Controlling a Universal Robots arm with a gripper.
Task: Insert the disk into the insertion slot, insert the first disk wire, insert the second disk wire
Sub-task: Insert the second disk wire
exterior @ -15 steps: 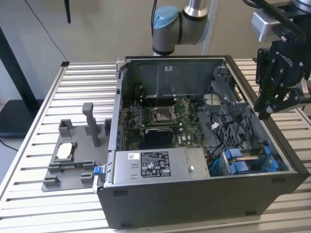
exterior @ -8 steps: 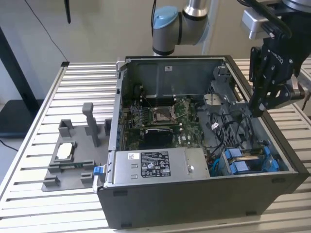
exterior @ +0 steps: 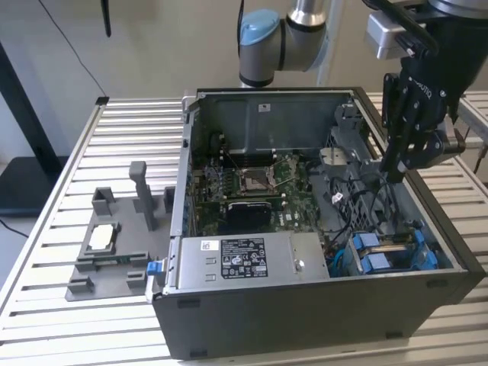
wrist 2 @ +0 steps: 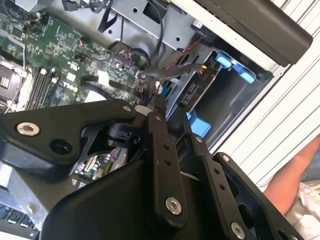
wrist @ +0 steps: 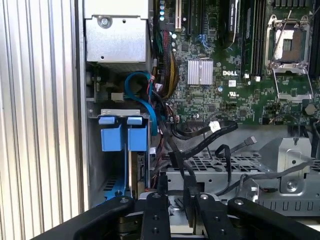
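Disk in its blue carrier is sitting in the case bay, below the gripper in the exterior view. The gripper is hanging over black cables; cannot tell its grip state. In the second wrist view the disk is lying just beyond the gripper. In the first wrist view the disk is sitting ahead of the gripper, off to one side.
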